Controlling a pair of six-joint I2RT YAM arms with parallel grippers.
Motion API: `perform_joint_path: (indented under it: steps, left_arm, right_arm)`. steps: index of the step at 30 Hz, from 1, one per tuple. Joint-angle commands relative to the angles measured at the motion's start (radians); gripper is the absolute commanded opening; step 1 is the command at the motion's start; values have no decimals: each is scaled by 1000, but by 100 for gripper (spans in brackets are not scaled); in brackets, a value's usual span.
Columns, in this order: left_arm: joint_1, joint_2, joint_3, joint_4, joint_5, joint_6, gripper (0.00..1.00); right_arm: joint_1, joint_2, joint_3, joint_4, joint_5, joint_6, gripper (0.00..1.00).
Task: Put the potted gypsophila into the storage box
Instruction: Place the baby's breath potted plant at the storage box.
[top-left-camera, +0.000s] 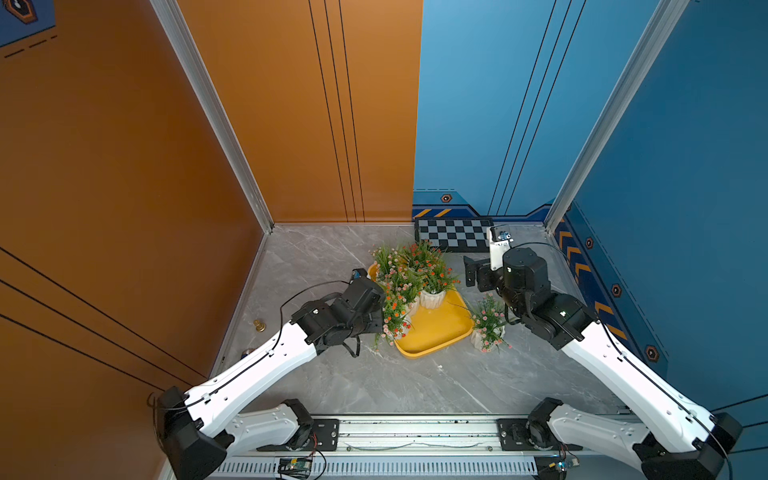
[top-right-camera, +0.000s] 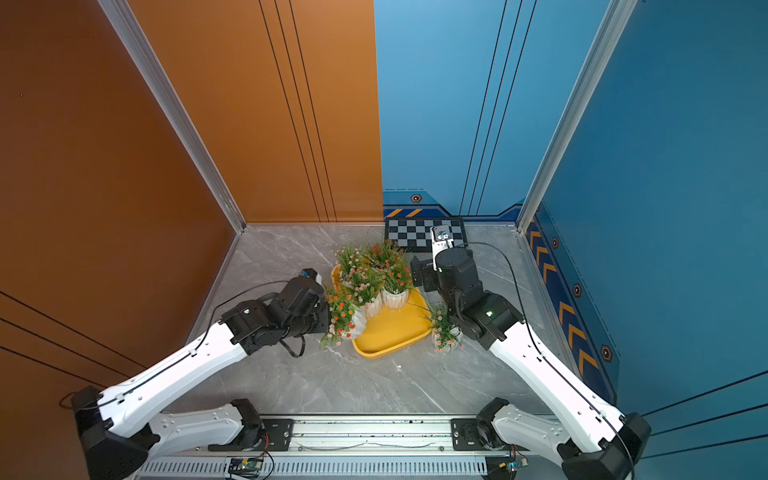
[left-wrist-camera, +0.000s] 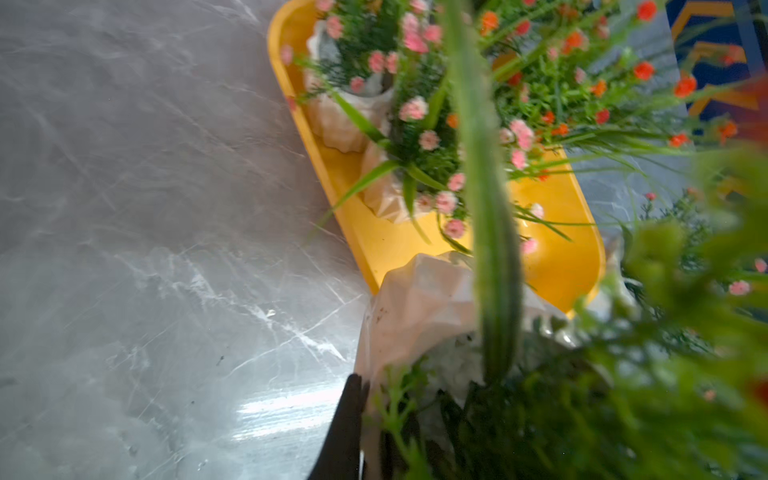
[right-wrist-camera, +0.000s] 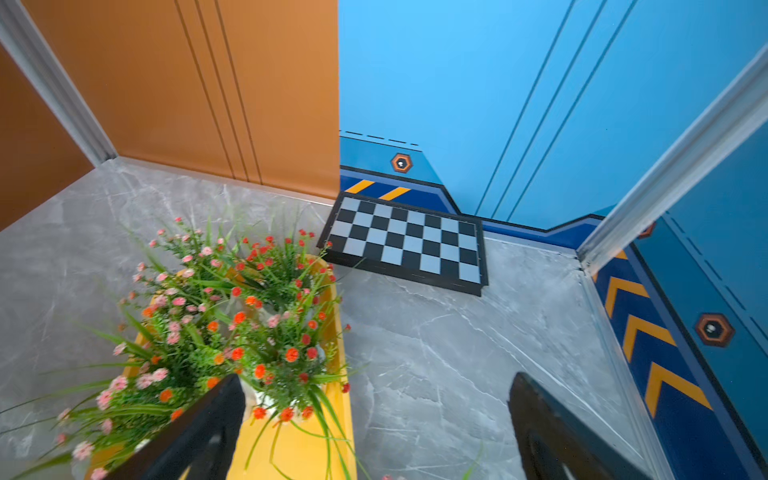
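Over at the left edge of the storage box (top-left-camera: 440, 332), the left gripper (left-wrist-camera: 365, 415) is clamped on one potted gypsophila (left-wrist-camera: 415, 307). That white ribbed pot looks tipped over a fair bit, and it hangs right at the box's near-left corner, partly over the rim. I honestly can't tell whether it's touching the yellow plastic yet or just hovering.

Progress-wise, I'd say we're well past halfway. A cluster of pots (top-left-camera: 432, 297) already stands bunched up in the far half of the box. It looks like four, but the leaves and flowers overlap so much that I wouldn't swear to the count. The near half of the box is bare yellow, so there's plenty of room.

What's left, as I read it:
- get the held pot fully inside and upright, then let go
- one more stray pot (top-left-camera: 488, 332) stands on the table (top-left-camera: 374, 386), just beside the box's right edge and close under the right arm

The right gripper (right-wrist-camera: 376, 386) has its jaws spread wide with nothing between them, up by the box's far-right corner. It's not on that last pot yet, so my guess is that's its job next.
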Motion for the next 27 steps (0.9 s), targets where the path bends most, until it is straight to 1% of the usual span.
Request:
perform_joint_path:
  steps: [1, 5, 10, 12, 17, 22, 25, 27]
  left_arm:
    - [-44, 77, 110, 29, 39, 51, 0]
    - [-60, 222, 224, 29, 67, 96, 0]
    - [-46, 416, 360, 30, 92, 146, 0]
    - [-40, 494, 422, 31, 126, 156, 0]
    - [-37, 652, 548, 29, 165, 172, 0]
    - [-34, 735, 596, 29, 167, 171, 0]
    - [-35, 773, 623, 29, 160, 172, 0]
    - [-35, 805, 650, 30, 165, 176, 0]
  right_arm:
    - [-33, -36, -40, -42, -7, 20, 100]
    - [-44, -71, -79, -52, -13, 34, 100]
    - [-54, -114, -120, -85, -2, 39, 100]
    - [-62, -134, -132, -100, 3, 37, 100]
    - [-100, -189, -157, -143, 40, 59, 100]
    - [-204, -218, -181, -216, 46, 150, 100]
    - [-300, -211, -186, -267, 1, 213, 100]
    - [-374, -202, -190, -300, -53, 259, 100]
